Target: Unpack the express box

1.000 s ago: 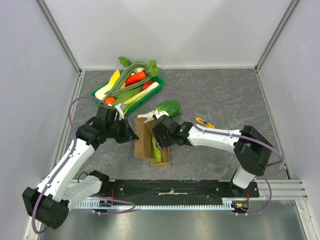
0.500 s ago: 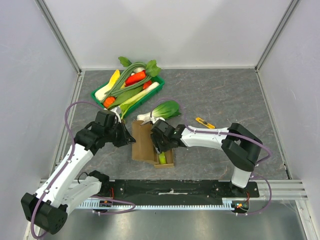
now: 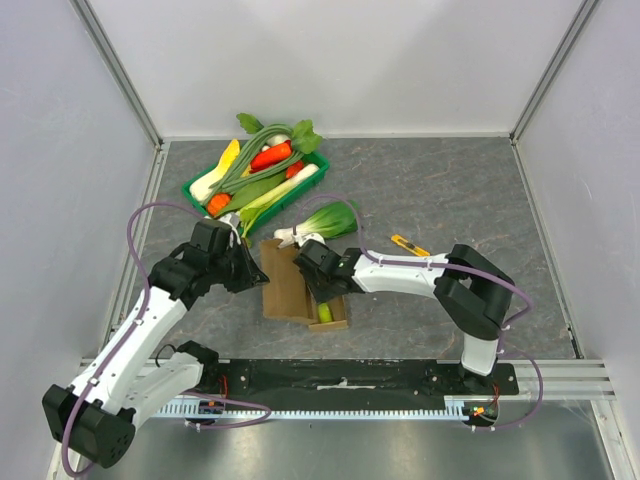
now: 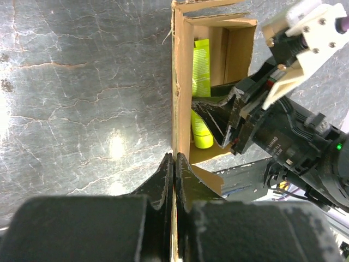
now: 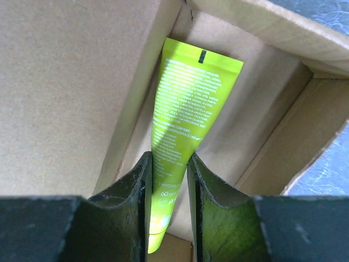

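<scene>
Top external: express box lies near-far; left jaws clamp it, right jaws tube.

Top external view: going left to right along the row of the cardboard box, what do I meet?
left gripper → express box → yellow box cutter. The right gripper and the lime-green tube overlap the box, so they are left out.

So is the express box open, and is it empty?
Open, not empty: the left gripper pinches a flap of the express box, and the right gripper grips a yellow-green tube lying inside.
</scene>
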